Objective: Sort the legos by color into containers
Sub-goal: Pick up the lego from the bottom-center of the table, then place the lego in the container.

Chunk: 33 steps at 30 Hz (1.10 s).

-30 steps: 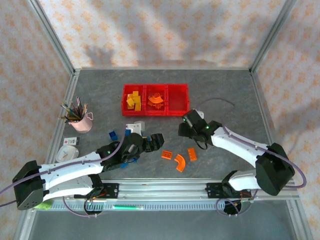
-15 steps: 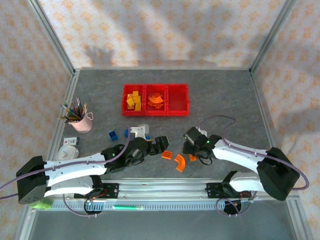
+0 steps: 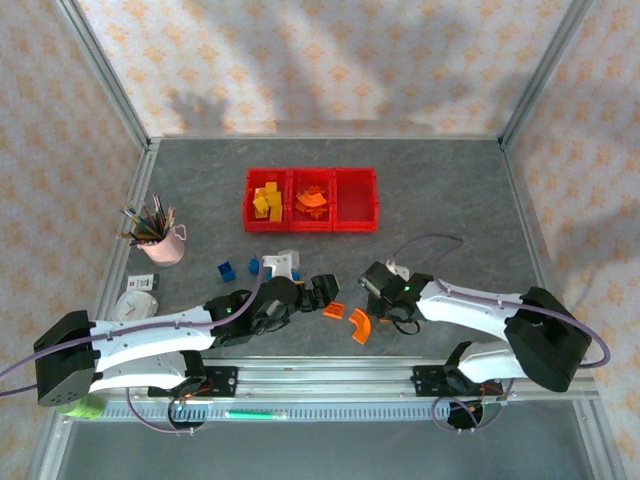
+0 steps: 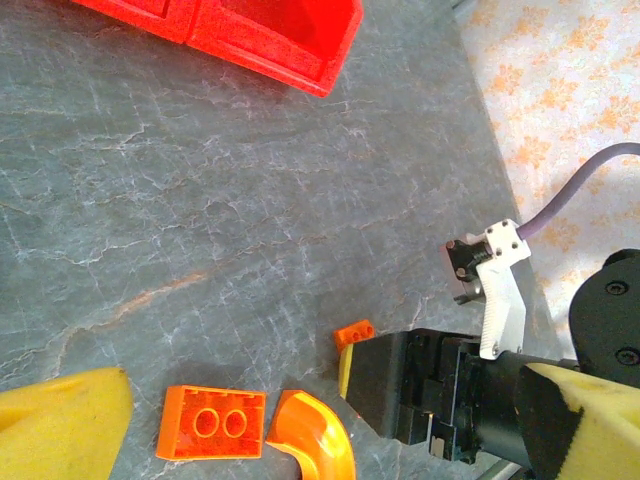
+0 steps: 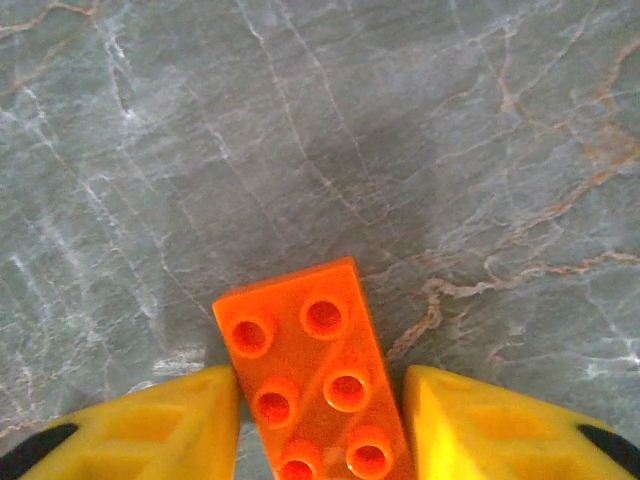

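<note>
Shifted nearer, slightly left: right end effector (image 5: pixel 320 420), clamped on orange brick (image 5: pixel 310 380); left end effector (image 3: pixel 325 290) apart. Grasp step; next, lift toward middle container (image 3: pixel 311 227)

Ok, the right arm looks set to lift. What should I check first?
1. Pads of the right gripper against both long sides of the orange brick: ok.
2. Brick flat on the table, studs up: ok.
3. The left gripper open, holding nothing: ok.
4. Left gripper out of the right arm's way to the bins: cannot tell, the two sit close.
5. The middle container, already holding orange pieces, has room: ok.
</note>
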Tool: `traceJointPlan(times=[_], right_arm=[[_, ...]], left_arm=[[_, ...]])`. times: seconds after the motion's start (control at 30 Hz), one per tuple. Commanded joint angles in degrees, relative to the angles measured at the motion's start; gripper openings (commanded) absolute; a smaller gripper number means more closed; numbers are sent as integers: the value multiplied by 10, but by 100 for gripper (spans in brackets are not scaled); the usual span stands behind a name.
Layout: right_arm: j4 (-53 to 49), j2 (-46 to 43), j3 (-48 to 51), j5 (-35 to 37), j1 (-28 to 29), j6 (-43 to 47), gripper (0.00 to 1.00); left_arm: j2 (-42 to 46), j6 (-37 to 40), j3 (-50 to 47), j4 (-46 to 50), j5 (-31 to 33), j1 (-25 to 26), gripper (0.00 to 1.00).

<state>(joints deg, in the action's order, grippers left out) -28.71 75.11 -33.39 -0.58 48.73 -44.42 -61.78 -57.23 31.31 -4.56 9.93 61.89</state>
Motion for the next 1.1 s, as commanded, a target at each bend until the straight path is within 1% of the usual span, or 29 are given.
traceJointPlan(times=[0.0,0.13,0.3,0.43,0.63,0.77,0.9,1.07], right_arm=[[-9,25,-3,15,5,-5,42],[6,40,-8,4,5,14,34],[-7,35,-33,22,5,26,30],[-27,17,-61,43,-3,39,29],[-22,8,-134,50,-41,89,30],[-2,51,-210,51,-53,128,30],[26,124,-303,53,-61,167,30],[43,230,-422,36,-69,199,30]], left_arm=[[0,-10,-1,-12,22,3,99],[6,-11,-4,-11,28,3,99],[13,-11,-5,-7,34,3,99],[24,-8,-3,2,46,3,99],[55,15,23,62,89,-10,99],[78,35,32,84,81,-42,99],[90,62,50,117,72,-84,99],[94,94,64,134,48,-138,99]])
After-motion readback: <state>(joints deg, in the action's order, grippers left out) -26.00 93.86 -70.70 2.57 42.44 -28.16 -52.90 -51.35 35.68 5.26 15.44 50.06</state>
